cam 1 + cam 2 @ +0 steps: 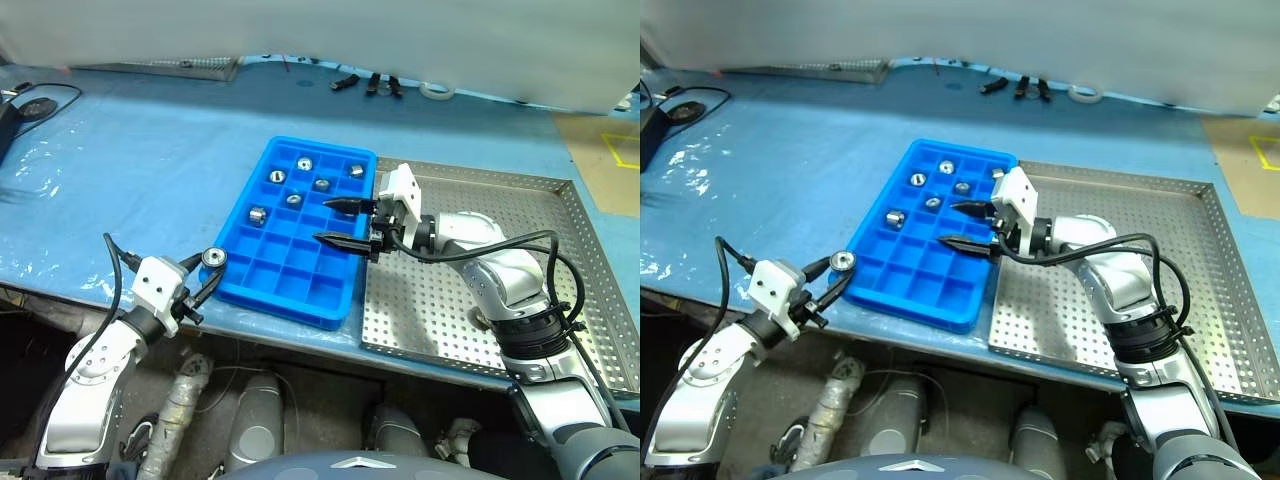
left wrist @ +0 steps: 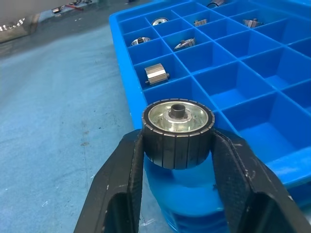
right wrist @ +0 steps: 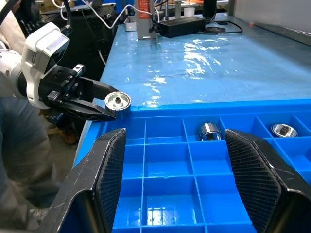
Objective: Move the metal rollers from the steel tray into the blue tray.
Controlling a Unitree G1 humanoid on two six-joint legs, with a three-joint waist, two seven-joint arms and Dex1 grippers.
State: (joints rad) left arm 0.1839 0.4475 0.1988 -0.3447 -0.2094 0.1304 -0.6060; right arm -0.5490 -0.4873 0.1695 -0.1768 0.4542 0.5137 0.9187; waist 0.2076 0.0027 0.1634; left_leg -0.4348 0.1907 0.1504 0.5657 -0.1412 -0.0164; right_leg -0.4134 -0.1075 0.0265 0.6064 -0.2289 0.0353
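a: a metal roller (image 2: 178,132) sat clamped between the two fingers of the left gripper (image 1: 207,272), just off the near left corner of the blue tray (image 1: 262,286), outside its rim.

b: and the rest of the rollers?

a: seven lay in the far compartments of the blue tray, one to a cell, among them a roller (image 1: 257,214) by the left wall. the steel tray (image 1: 560,200) to the right showed no rollers on the perforated floor that could be seen, so the job looked close to done.

b: the other arm?

a: the right gripper (image 1: 338,223) hung over the tray's right side, fingers spread wide and carrying nothing. it pointed across toward the left one, perhaps placed to take the roller or just to stay out of the way.

b: the setting?

a: both trays touched side by side on a table (image 1: 130,160) under a pale blue sheet.
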